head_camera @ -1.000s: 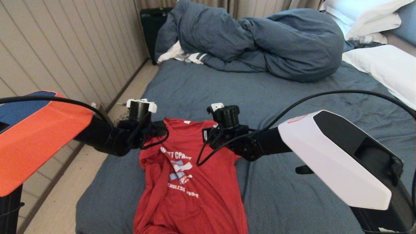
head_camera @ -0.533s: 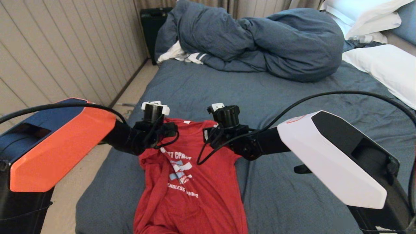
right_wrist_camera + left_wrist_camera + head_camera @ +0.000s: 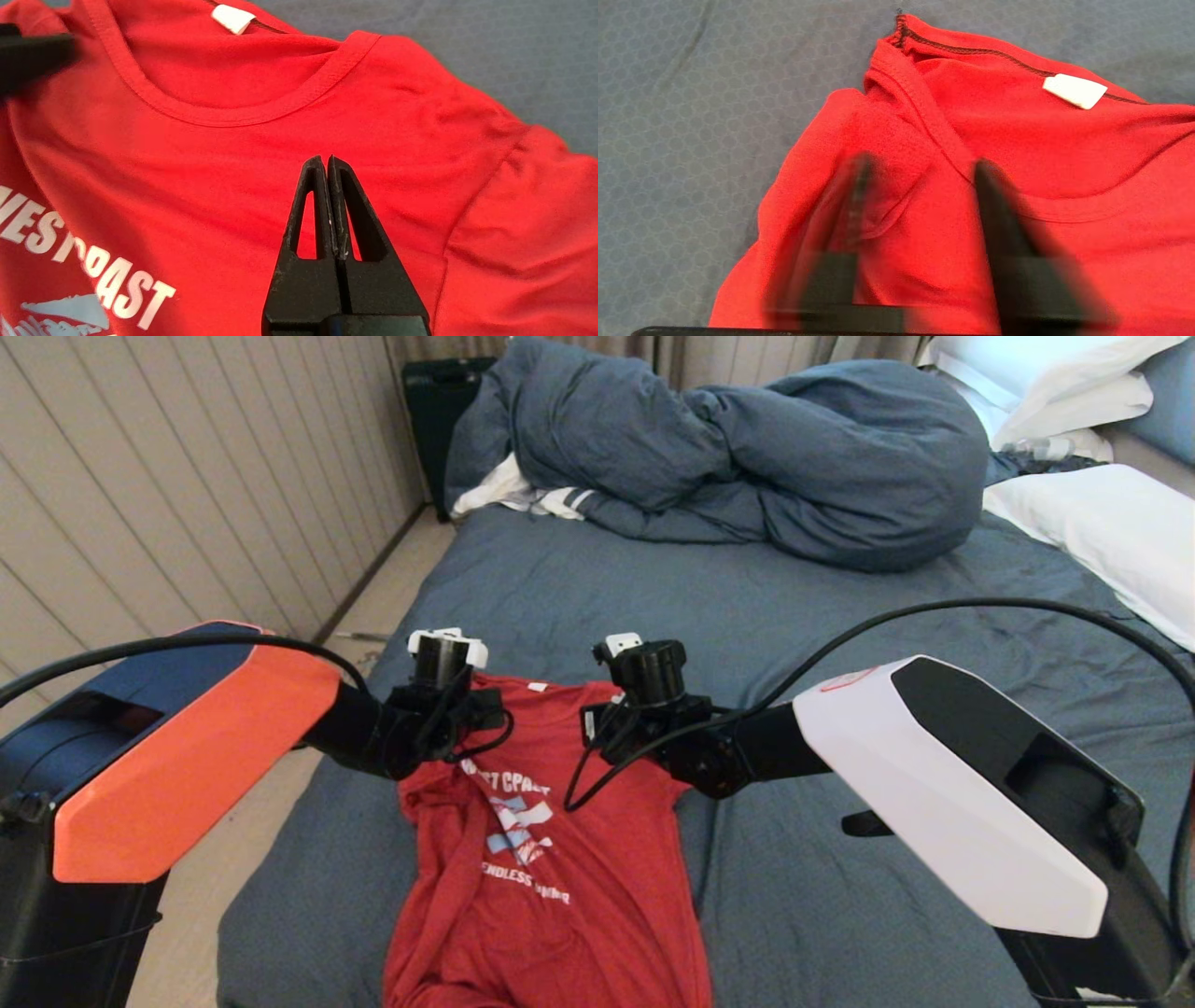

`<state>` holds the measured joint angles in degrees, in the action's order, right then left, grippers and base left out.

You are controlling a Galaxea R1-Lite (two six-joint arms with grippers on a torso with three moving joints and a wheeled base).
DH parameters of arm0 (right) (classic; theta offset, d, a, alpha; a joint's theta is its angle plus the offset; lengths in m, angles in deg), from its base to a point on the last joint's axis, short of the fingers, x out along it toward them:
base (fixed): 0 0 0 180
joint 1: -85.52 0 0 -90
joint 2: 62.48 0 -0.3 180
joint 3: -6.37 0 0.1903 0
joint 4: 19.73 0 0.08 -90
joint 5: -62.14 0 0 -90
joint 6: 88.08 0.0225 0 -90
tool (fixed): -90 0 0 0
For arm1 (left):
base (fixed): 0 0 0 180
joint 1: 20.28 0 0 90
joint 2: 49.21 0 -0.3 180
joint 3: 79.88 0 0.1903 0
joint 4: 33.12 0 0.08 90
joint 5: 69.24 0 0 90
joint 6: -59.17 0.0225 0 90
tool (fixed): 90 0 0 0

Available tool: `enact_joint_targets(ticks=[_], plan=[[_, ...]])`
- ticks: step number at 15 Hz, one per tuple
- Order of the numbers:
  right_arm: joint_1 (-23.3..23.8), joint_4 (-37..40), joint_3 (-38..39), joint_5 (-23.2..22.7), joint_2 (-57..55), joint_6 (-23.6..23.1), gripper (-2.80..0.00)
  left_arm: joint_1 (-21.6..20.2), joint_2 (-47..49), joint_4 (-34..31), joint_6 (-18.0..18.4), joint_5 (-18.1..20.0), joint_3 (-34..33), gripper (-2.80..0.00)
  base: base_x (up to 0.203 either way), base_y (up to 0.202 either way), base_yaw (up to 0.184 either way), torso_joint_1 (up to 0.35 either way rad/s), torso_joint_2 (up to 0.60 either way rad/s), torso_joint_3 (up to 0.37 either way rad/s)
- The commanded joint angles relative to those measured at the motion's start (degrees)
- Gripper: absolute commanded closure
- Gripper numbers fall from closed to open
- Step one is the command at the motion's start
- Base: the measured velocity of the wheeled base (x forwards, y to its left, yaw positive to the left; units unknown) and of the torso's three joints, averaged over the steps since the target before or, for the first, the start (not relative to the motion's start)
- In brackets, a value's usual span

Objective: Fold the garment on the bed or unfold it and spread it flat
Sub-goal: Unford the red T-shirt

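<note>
Red cotton, thin and limp: the shirt (image 3: 546,859) lies chest-up on the near part of the bed (image 3: 840,616), collar pointing away from the robot, its left side bunched into long folds while the right side sits flatter. My guess is that it weighs next to nothing, drapes rather than holds a shape, and drags a little on the sheet; the shoulder seams either side of the collar look like the firmest places to pinch. From the head view, the left gripper (image 3: 439,695) sits over the shirt's left shoulder and the right gripper (image 3: 644,700) over the right shoulder; the fingers are hidden by the wrists here.

Seen from the left wrist, the left gripper (image 3: 920,186) has its jaws parted about halfway, straddling the rumpled shoulder fabric beside the collar. Its fingers are blurred, and whether the tips touch the cloth I cannot tell; nothing is pinched between them.

Seen from the right wrist, the right gripper (image 3: 325,163) is clenched tight, tips together just below the collar. No fabric shows between the jaws, so it seems to hold nothing.
</note>
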<state>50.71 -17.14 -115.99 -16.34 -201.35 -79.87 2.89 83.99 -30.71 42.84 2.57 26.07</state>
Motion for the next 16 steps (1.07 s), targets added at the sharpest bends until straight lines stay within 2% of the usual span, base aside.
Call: enact_joint_targets(ticks=[1,9,12,13,16], plan=[[0.0,-0.15,0.03,0.08,-0.09,0.06,0.0,0.03,-0.22,0.24,-0.1,-0.09,0.04,0.0,0.0,0.0,0.0,0.0,0.0,0.0],[0.0,-0.23,0.03,0.08,-0.09,0.06,0.0,-0.06,0.05,0.75,0.0,-0.27,0.04,0.0,0.0,0.0,0.0,0.0,0.0,0.0],[0.0,-0.23,0.06,0.08,0.0,0.06,0.0,0.03,0.3,0.77,1.13,-0.35,-0.05,0.0,0.0,0.0,0.0,0.0,0.0,0.0],[0.0,-0.23,0.04,0.08,0.0,0.06,0.0,0.03,0.3,0.77,1.31,-0.45,-0.05,-2.8,0.0,0.0,0.0,0.0,0.0,0.0],[0.0,-0.23,0.21,0.08,0.0,0.06,0.0,0.03,0.92,0.86,1.92,-1.9,1.22,-2.8,0.0,0.0,0.0,0.0,0.0,0.0]])
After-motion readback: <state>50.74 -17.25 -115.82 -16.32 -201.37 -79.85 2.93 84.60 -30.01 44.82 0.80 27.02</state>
